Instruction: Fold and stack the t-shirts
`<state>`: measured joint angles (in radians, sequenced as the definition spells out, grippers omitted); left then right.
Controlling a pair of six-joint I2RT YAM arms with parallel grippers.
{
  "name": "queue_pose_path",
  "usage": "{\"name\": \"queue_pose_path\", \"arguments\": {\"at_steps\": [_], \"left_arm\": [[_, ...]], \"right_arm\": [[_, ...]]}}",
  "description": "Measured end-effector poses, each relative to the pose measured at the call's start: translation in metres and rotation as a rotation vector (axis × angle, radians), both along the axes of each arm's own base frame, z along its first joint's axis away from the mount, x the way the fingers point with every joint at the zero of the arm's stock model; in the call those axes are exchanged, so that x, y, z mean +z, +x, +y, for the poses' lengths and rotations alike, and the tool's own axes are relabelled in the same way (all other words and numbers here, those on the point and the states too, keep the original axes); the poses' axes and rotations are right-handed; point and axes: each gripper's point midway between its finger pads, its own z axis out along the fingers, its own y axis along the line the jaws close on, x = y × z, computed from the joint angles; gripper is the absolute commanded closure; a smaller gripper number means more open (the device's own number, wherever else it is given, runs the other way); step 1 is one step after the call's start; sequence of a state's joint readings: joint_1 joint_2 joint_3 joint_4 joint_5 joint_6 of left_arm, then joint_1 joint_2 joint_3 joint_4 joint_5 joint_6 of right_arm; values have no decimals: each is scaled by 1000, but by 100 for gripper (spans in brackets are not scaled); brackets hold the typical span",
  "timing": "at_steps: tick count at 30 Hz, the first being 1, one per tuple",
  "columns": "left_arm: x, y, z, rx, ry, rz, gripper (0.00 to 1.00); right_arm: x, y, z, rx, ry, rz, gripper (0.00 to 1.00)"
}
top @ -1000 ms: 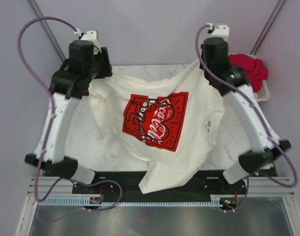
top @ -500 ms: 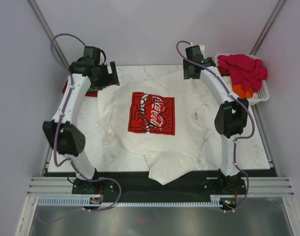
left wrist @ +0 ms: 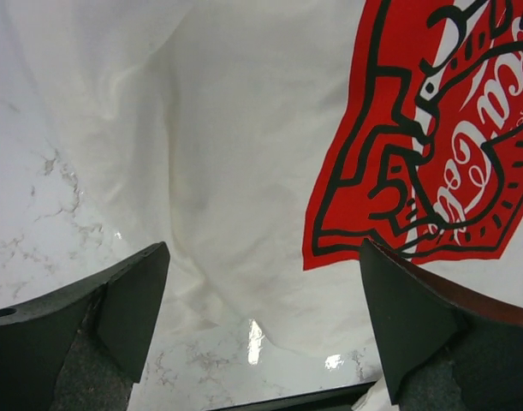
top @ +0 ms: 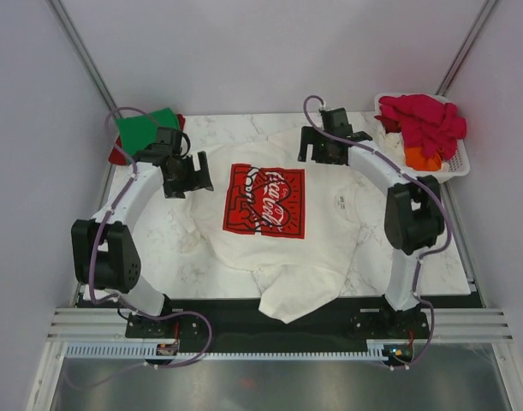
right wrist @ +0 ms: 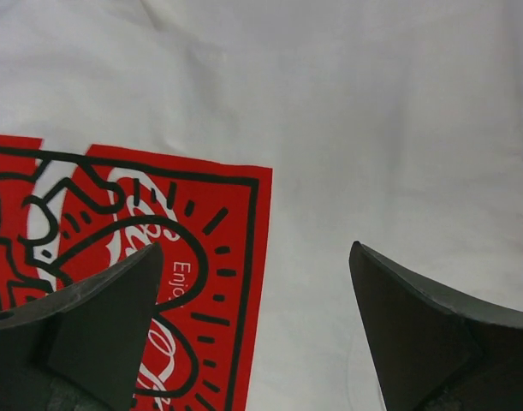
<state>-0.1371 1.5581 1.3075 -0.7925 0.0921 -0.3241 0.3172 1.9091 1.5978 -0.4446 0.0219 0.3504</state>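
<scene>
Marble bench [top: 158,248] carries the white shirt [top: 325,248], spread face up, a sleeve over the near edge. Its red print [top: 265,199] reads "Enjoy Coca-Cola". At far right, a basket [top: 458,164] holds magenta [top: 419,120] and orange [top: 422,158] shirts. A green shirt [top: 145,128] lies far left. The left pincer [left wrist: 261,257] and right pincer [right wrist: 252,248] hover spread and empty over the white shirt.

T-shirts: five counted. One white t-shirt [top: 321,231] with a red print lies mid-table. One green t-shirt [top: 144,128] and one red t-shirt [top: 115,155], partly hidden beneath it, sit at the far left corner. One magenta t-shirt [top: 424,120] and one orange t-shirt [top: 424,158] sit far right in the basket [top: 458,163]. Baskets: one. Grippers: two, the left gripper [top: 191,178] and the right gripper [top: 312,150].
</scene>
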Motion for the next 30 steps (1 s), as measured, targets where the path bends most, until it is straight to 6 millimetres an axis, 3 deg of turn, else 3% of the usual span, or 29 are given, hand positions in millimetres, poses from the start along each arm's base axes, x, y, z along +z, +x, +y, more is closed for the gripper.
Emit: {"name": "queue_pose_path", "arguments": {"at_steps": [3,5,6,9,13,15,18,24,27,30], "left_arm": [[-23,17,-9,-7,-26,33,3],[-35,31,-17,-13,-43,50,4],[-40,38,-21,-14,-47,51,4],[-63,50,-34,-21,-44,81,4],[-94,42,-59,-48,-25,158,5],[-105,32,-72,-68,-8,186,5],[-116,7,-100,-122,15,221,5],[-115,-49,-169,-280,11,230,4],[-112,-78,-195,-340,-26,249,4],[-102,-113,-195,-358,-57,277,1]], "right_arm": [[-70,1,8,26,30,152,2],[-101,-4,6,21,38,227,2],[-109,-7,4,16,40,246,2],[-104,-4,-2,-6,71,221,2],[-111,-12,-26,-94,65,222,2],[-112,-18,-42,-151,67,227,2],[-114,-40,-85,-293,55,245,2],[-119,-79,-158,-532,-22,301,2],[-120,-88,-174,-575,-56,321,2],[-118,-92,-175,-547,-72,338,2]]}}
